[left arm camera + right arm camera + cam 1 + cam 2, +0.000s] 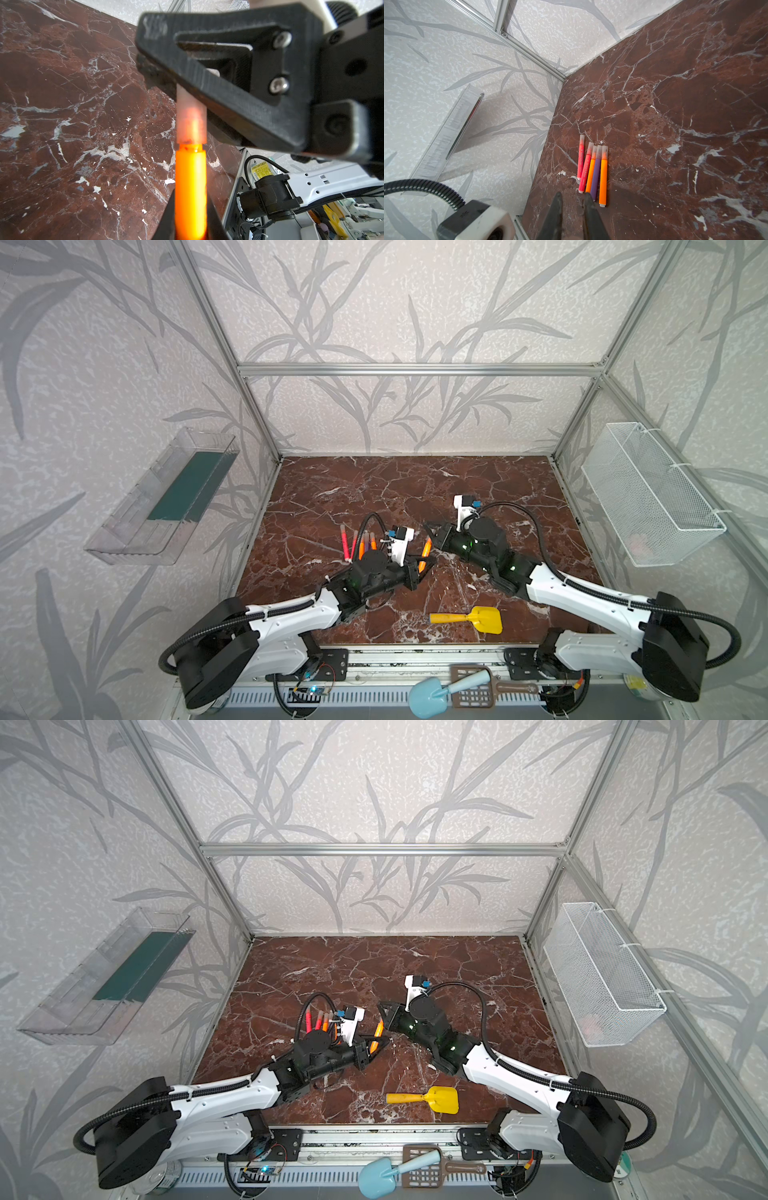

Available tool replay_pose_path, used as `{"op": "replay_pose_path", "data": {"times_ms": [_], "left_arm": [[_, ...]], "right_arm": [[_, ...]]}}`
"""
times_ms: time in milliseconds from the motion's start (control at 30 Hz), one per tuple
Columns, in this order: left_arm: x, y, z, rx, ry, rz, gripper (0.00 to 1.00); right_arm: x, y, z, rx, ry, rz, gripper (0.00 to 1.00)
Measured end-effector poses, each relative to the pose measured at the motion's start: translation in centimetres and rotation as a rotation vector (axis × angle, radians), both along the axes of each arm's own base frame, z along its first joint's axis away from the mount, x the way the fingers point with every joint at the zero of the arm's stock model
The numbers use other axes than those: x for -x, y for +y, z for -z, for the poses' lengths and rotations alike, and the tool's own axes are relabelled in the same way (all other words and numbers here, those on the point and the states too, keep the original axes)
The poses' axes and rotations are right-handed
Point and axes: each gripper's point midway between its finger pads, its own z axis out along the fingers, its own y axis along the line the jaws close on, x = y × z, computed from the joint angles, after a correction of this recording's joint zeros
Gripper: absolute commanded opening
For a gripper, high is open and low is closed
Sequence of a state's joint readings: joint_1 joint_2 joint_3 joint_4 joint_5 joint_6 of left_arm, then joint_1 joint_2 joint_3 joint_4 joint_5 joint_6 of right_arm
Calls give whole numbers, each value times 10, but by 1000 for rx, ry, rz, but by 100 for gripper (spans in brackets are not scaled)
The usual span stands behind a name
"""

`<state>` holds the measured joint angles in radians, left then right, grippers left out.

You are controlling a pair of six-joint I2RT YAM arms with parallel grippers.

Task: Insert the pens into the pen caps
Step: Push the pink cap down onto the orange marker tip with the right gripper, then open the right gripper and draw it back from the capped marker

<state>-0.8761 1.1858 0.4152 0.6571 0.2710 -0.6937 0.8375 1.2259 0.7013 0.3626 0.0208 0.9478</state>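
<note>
Capped pens (591, 170): five lie side by side on the marble table (415, 489), left of centre, two pink-red, two orange and one purple.
Left gripper (423, 569): clamped on the barrel of an orange pen (190, 187), held off the table.
Pen cap (191, 116): pale and translucent, seated over the orange pen's tip.
Right gripper (430, 529): jaws together on the cap's far end, facing the left gripper.
Yellow shovel (469, 619): flat on the table near the front edge.
</note>
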Motion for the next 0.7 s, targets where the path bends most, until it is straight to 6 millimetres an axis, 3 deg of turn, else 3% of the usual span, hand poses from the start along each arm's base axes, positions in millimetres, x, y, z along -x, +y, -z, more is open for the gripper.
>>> {"op": "replay_pose_path", "data": {"times_ms": [167, 467, 700], "left_arm": [[4, 0, -3, 34, 34, 70, 0], [9, 8, -29, 96, 2, 106, 0], [19, 12, -36, 76, -33, 142, 0]], "right_arm": [[6, -2, -4, -84, -75, -38, 2], [18, 6, -33, -196, -190, -127, 0], [37, 10, -44, -185, -258, -56, 0]]}}
